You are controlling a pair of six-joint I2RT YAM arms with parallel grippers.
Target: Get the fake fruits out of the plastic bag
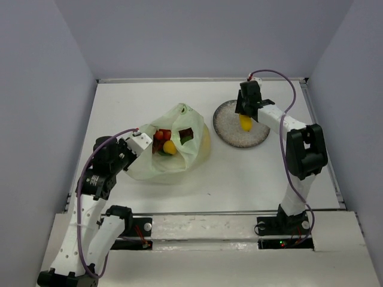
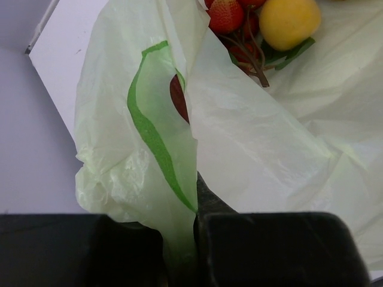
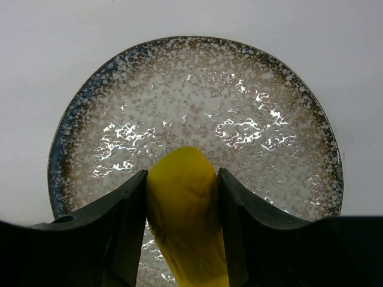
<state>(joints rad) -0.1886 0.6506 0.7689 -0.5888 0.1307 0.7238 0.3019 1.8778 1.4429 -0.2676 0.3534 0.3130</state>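
You're mid-transfer: R gripper (image 3: 181,174) clamped on a yellow fruit (image 3: 182,227) over the plate (image 3: 239,119), at 2 o'clock from the plastic bag (image 2: 251,149). L gripper (image 2: 194,239) pinches the bag's 9 o'clock edge. Other fruits (image 1: 166,142) sit inside. Next, prob.: lower, release, reach back in.

my left arm (image 1: 90,209) and right arm (image 1: 305,152): white link shells, black joint housings. a purple cable (image 1: 272,71) runs along each. left fingers (image 2: 281,248) and right fingers (image 3: 114,239): matte black, blocky; the right pair's inner faces curve. small red and green lights on my right base (image 1: 281,230).
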